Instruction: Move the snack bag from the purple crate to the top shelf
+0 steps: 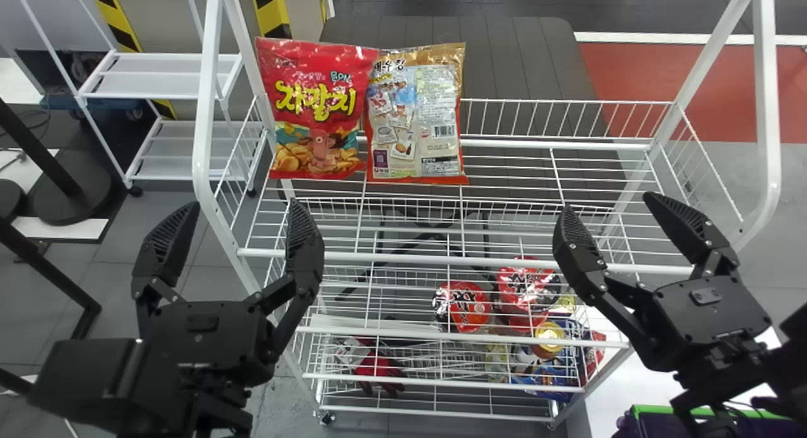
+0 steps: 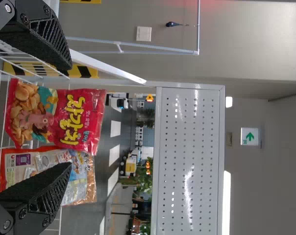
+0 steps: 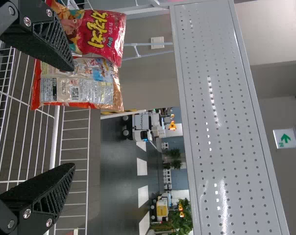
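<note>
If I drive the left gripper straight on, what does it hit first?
Most likely the red snack bag, seen between the left gripper's fingertips in the left wrist view. Depth is unclear, though, so the white front post could come first.

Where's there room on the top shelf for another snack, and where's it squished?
The white wire top shelf has room between the gold-topped plastic snack bag and the right-hand white post. It's crowded at the left, where a shiny red snack bag adjoins that one.
</note>
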`<state>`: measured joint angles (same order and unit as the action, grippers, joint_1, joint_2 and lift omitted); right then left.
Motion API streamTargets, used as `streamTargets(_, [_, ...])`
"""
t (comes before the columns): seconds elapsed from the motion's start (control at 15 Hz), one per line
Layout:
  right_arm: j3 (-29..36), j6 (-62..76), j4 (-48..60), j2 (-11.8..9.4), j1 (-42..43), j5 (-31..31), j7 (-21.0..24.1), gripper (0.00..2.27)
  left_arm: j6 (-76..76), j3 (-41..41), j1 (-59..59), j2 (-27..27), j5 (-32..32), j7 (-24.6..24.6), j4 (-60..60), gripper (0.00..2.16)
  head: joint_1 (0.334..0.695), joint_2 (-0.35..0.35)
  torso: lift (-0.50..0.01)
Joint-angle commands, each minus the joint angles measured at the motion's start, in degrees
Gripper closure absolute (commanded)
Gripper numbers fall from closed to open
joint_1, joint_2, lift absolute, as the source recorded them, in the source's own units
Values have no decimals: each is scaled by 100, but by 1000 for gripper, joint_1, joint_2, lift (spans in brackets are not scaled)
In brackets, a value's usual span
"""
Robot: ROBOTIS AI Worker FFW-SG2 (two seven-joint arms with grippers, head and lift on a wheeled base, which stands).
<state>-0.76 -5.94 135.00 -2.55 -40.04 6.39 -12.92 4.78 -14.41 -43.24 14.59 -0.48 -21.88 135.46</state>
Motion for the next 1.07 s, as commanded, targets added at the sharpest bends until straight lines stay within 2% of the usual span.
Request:
streamTargets(0.0, [6, 0, 9, 0, -4, 3, 0, 127, 35, 0, 0, 0, 5, -18, -3, 120, 695, 18, 0])
streamTargets(0.53, [6, -71, 61, 9, -39, 55, 0, 124, 105, 0, -9, 0, -4, -53, -3, 120, 695, 21, 0])
streamTargets(0.73, [-3, -510, 202, 18, -48, 55, 255, 127, 105, 0, -9, 0, -22, -79, -29, 120, 695, 20, 0])
streamTargets(1.0, [-3, -510, 290, 9, -92, -41, 264, 127, 105, -9, -18, -9, -57, -97, -20, 117, 695, 12, 0])
